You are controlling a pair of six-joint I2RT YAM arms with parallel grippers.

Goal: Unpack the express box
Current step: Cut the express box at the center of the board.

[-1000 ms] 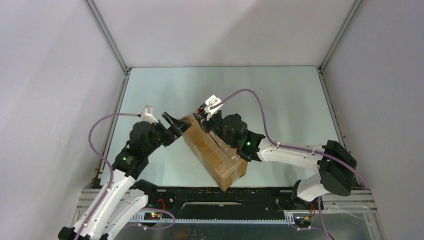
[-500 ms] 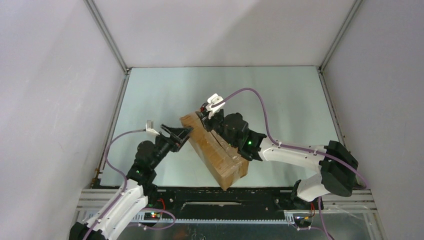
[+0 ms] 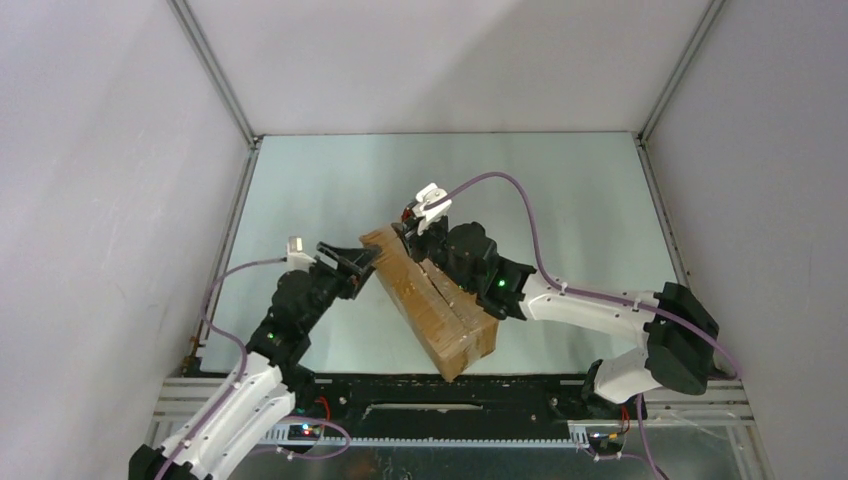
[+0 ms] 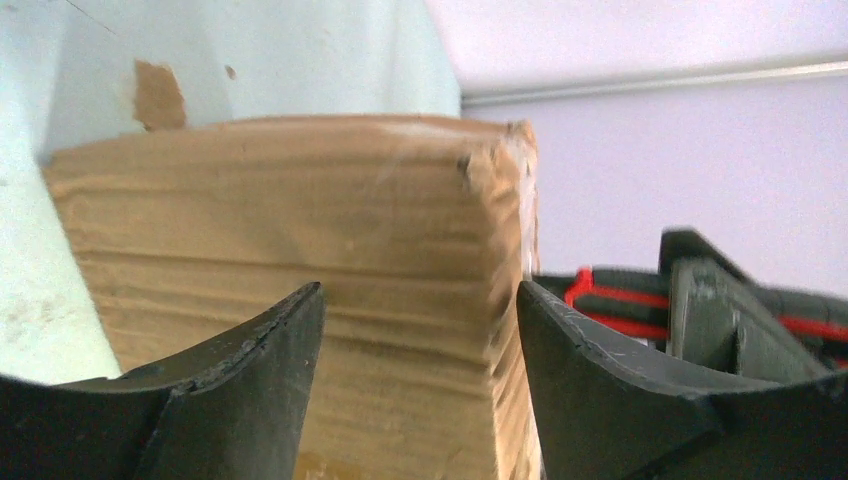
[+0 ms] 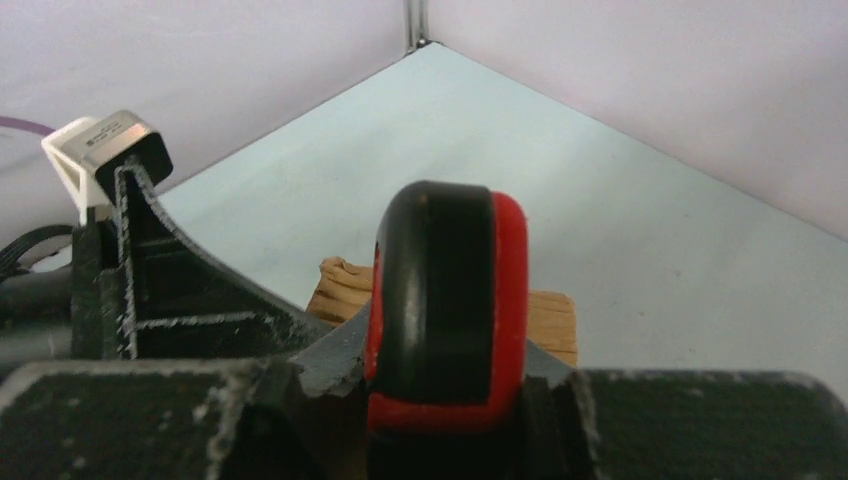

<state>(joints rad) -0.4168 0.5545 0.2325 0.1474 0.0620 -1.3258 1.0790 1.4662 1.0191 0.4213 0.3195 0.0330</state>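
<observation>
Drawn back toward the lower left of the top view and set lower than a second ago, the left gripper [image 3: 352,262] now meets the far-left end of the oblong brown corrugated cardboard express box [image 3: 435,300], its jaws narrower than before but apart, straddling that end's corner; firm contact cannot be told. The box lies diagonally at centre frame on the pale green table [image 3: 560,200], flaps apparently not yet opened. Just above the box's upper end, the right gripper [image 3: 412,238] is clamped on a red-and-black-handled utility knife [image 5: 445,300]. The step in hand appears to be bracing the carton for cutting. The next move likely calls for the left jaws to pinch the corner firmly before the blade runs along the top seam.
</observation>
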